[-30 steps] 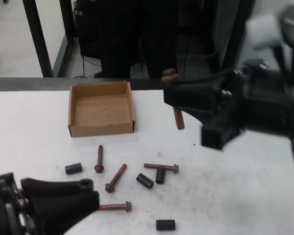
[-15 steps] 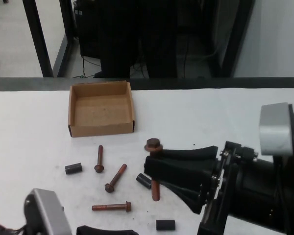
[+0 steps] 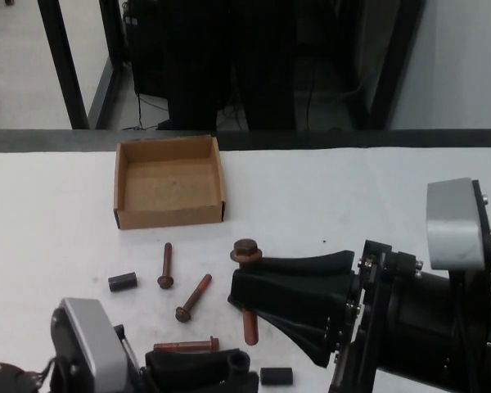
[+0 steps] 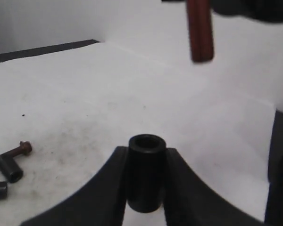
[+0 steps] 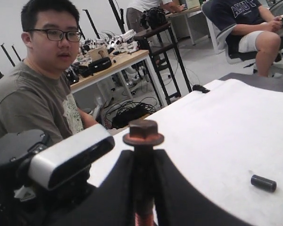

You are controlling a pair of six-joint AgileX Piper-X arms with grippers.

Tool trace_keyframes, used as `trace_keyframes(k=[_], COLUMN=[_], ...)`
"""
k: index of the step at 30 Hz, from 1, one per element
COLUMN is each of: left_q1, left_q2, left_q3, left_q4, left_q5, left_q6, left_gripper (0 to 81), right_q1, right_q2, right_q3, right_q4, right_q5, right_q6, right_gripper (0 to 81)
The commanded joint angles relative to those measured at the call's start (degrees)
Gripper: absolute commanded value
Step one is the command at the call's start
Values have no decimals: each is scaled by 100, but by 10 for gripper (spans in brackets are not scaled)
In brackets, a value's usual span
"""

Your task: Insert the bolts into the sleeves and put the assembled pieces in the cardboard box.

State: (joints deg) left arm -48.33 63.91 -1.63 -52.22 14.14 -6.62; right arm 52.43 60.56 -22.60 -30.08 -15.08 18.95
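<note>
Since the frame half a second back, the right gripper has carried its bolt slightly closer to the left arm, and the left gripper has come farther in at the near edge of the high view. High view: right gripper's fingers are pressed onto the bolt's shank just under the head; bolt upright, head up, free end hanging below the fingers. Left gripper sits close beneath that free end, not touching it. Three loose bolts lie on the bench beyond the left gripper, the nearest just past its fingertips. One loose sleeve lies beneath the right gripper, another farther out beside the loose bolts. Cardboard box stands well beyond both grippers, open side up. Left wrist view: left gripper pinches a sleeve upright between its two fingers, bore facing up. The bolt's free end hangs higher and farther out than the sleeve, clearly apart from it. Well off from this gripper one of the loose bolts and two more sleeves lie on the bench. Right wrist view: right gripper clamps the bolt, whose head stands just above the fingertips. A loose sleeve lies on the bench far out from this gripper; the left arm's wrist camera sits close alongside, lower.
</note>
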Motion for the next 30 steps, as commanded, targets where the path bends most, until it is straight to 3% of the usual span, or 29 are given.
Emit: trace_keyframes(k=[1, 13, 30], left_q1=[-35, -35, -25], left_q2=[3, 3, 3], left_q3=[-34, -34, -98], left_q4=[-572, -667, -1160], left_q5=[490, 1086, 859], left_q6=[-635, -1012, -1925], left_gripper=[8, 8, 8], right_q1=[14, 14, 14], right_q2=[-12, -12, -12], right_q3=[-31, -31, -31], right_q4=[-31, 241, 268], right_q5=[-68, -83, -414], right_q6=[7, 0, 0], right_gripper=[2, 2, 2])
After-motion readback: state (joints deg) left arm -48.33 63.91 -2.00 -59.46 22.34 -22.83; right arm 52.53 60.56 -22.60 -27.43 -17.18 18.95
